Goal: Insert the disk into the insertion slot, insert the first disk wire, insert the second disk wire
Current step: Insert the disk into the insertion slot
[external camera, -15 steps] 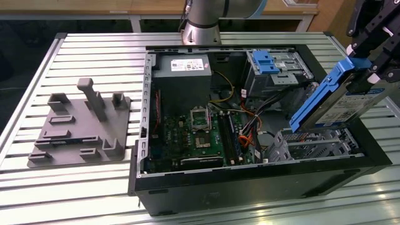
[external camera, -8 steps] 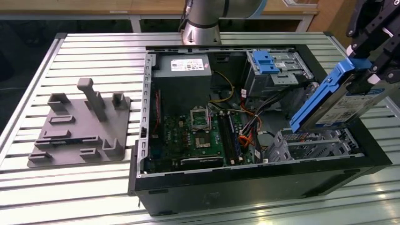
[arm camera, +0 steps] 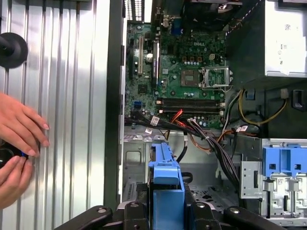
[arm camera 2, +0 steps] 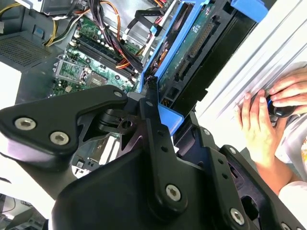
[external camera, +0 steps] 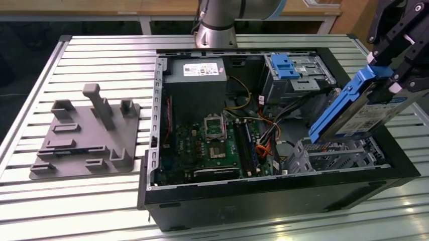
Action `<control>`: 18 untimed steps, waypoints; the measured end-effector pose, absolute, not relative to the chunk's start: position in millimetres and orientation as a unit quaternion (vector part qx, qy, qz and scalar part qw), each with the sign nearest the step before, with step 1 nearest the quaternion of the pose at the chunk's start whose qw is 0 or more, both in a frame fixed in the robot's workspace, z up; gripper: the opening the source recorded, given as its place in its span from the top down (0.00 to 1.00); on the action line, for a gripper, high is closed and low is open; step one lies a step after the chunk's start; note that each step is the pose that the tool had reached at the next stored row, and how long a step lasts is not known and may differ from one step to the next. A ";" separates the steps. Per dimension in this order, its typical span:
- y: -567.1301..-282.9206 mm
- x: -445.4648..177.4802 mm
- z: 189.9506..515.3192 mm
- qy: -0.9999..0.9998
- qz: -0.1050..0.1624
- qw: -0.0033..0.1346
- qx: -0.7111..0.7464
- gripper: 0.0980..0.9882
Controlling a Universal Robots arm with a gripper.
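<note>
Disk (external camera: 362, 120) hangs tilted, clamped in the gripper (external camera: 392, 75) over the slot (external camera: 335, 154) on the exterior view's right, so I'd square them up first.

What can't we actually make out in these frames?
1. Exterior view: the insertion slot is partly covered by the tilted disk, so its opening is unclear.
2. First wrist view: where the gripper contacts the disk is cut off by the picture edge.
3. First wrist view: in the cable bundle, which are the disk wires; the ends are tucked among others.
4. Second wrist view: the dark object under a person's hand, covered by fingers.
</note>
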State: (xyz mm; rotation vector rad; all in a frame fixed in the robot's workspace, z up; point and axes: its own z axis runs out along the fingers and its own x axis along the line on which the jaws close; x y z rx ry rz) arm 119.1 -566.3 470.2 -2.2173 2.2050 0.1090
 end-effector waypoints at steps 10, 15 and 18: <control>-566.2 119.6 461.0 0.701 0.035 0.006 -0.712 0.70; -566.2 119.7 457.4 0.701 0.035 0.006 -0.712 0.70; -566.2 119.7 455.5 0.701 0.035 0.006 -0.712 0.70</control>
